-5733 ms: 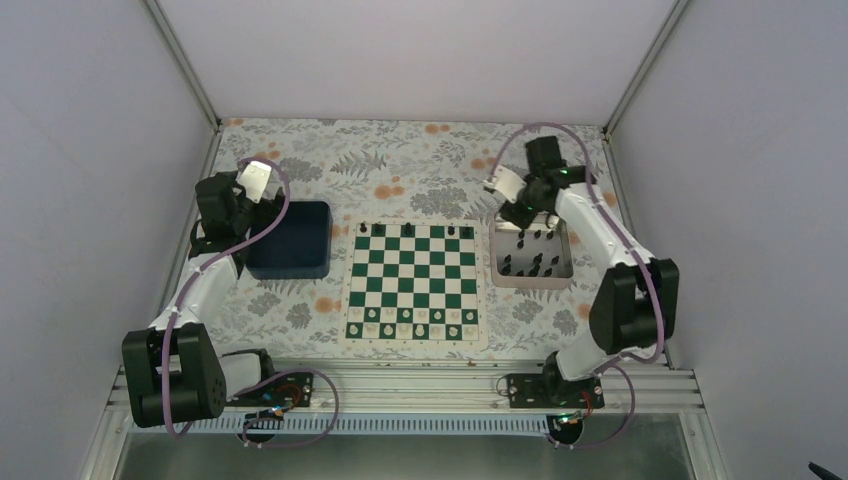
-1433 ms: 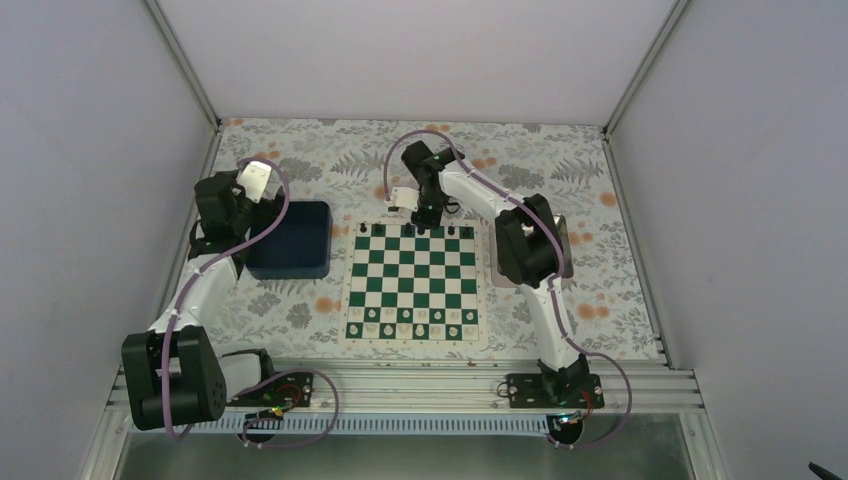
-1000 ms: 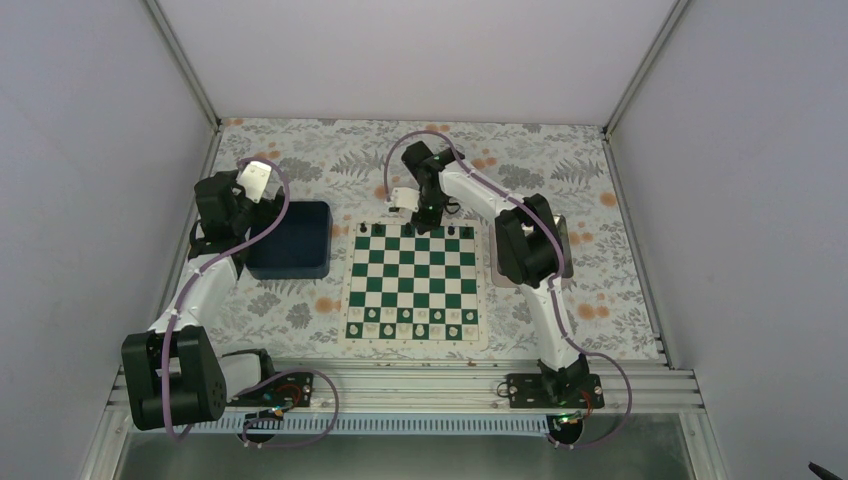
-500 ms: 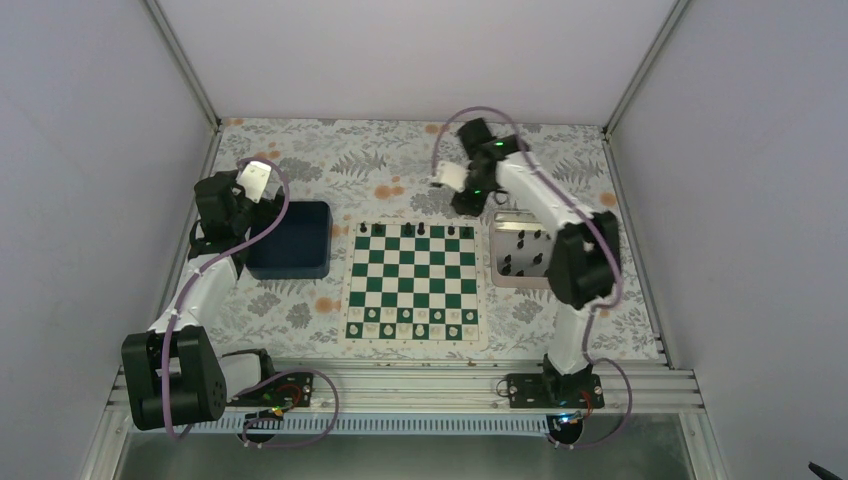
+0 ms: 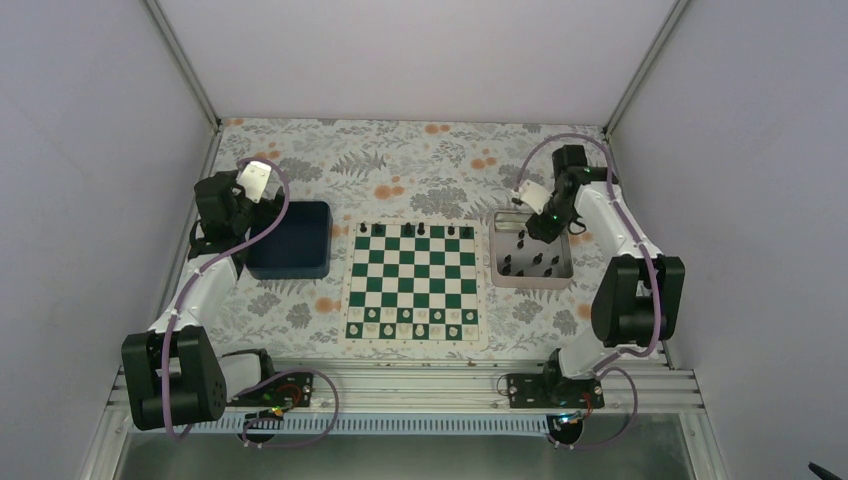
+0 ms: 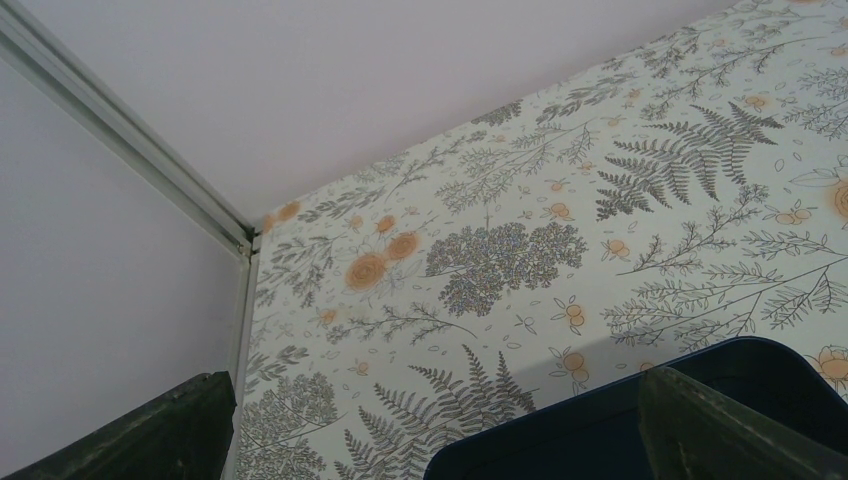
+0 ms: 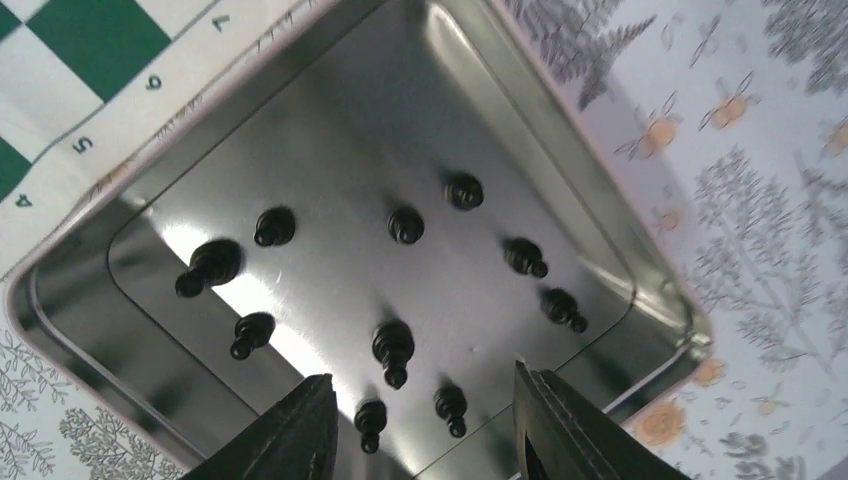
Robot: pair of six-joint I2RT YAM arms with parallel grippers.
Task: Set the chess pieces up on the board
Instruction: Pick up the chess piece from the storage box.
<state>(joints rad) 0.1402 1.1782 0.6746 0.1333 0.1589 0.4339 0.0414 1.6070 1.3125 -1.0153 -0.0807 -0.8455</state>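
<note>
Now the right arm [image 5: 612, 215] has swung from board [image 5: 412, 280] to tray [image 7: 330, 150], jaws apart (left jaws wide too).

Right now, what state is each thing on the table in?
Left tool, open, empty, by bin.
Right tool, open, empty, over tray.
Board, flat, partly set.
Black pieces, some upright on board's far row, ten in tray.
White pieces, upright along board's near edge.
Tray, holding pieces.
Bin, upright, nothing visible inside.
</note>
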